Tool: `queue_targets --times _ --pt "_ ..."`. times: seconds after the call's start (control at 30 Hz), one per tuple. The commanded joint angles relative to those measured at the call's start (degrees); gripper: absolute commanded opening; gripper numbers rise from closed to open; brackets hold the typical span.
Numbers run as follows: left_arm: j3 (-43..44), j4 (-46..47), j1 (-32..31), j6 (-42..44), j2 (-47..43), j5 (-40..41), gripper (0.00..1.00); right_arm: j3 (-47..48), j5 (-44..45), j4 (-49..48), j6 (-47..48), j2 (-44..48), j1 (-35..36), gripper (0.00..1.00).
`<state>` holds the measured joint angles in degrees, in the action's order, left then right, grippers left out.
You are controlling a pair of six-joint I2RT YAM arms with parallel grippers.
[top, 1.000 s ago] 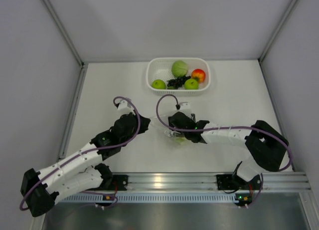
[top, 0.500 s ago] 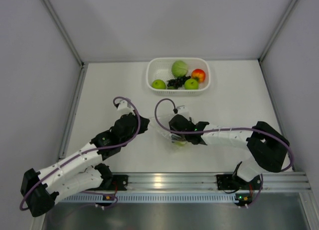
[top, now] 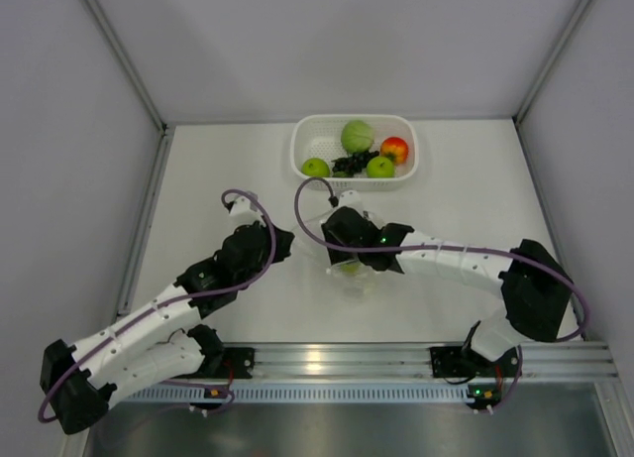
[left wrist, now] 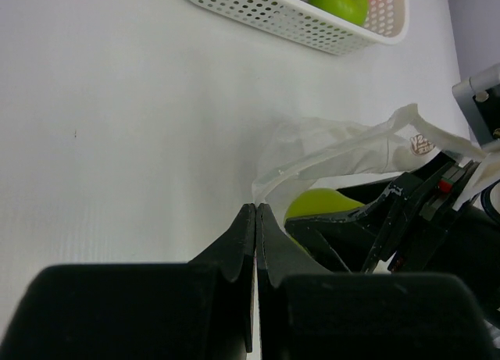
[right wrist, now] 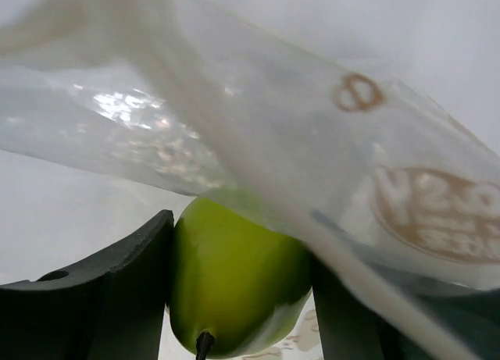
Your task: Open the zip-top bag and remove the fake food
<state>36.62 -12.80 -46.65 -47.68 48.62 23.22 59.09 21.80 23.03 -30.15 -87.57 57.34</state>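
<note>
The zip-top bag (left wrist: 336, 145) lies open in the middle of the table, also in the top view (top: 334, 255) and across the right wrist view (right wrist: 273, 133). My left gripper (left wrist: 256, 208) is shut on its near edge; from above it is at the bag's left (top: 288, 243). My right gripper (right wrist: 242, 270) is shut on a green pear (right wrist: 234, 278) at the bag's mouth, partly under the plastic. The pear also shows in the left wrist view (left wrist: 319, 204) and from above (top: 353, 270), under the right gripper (top: 349, 262).
A white perforated basket (top: 299, 158) stands at the back centre, holding a pale green ball (top: 358, 136), a red-yellow apple (top: 395, 149), two green apples (top: 316, 167) and a dark grape bunch (top: 350, 164). Its wall shows in the left wrist view (left wrist: 258, 12). Walls enclose the table.
My right gripper has moved left and a little toward the basket, with the pear in it, over the bag. The left gripper has stayed shut on the bag's edge and barely shifted.
</note>
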Motion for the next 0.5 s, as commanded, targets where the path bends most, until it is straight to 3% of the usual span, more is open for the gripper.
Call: queue_targets --times 0.0,0.23,0.47 --pt "3.28 0.67 0.25 1.89 0.07 -1.25 0.00 6.20 -1.23 0.08 5.45 -2.25 1.98 0.27" --pt "5.56 0.67 0.25 5.57 0.34 -1.87 0.00 14.46 -4.39 1.67 10.98 -7.26 4.18 0.23" --pt "7.32 -2.58 0.25 8.39 -0.28 2.97 0.00 14.83 -5.28 1.14 13.63 -2.97 6.64 0.22"
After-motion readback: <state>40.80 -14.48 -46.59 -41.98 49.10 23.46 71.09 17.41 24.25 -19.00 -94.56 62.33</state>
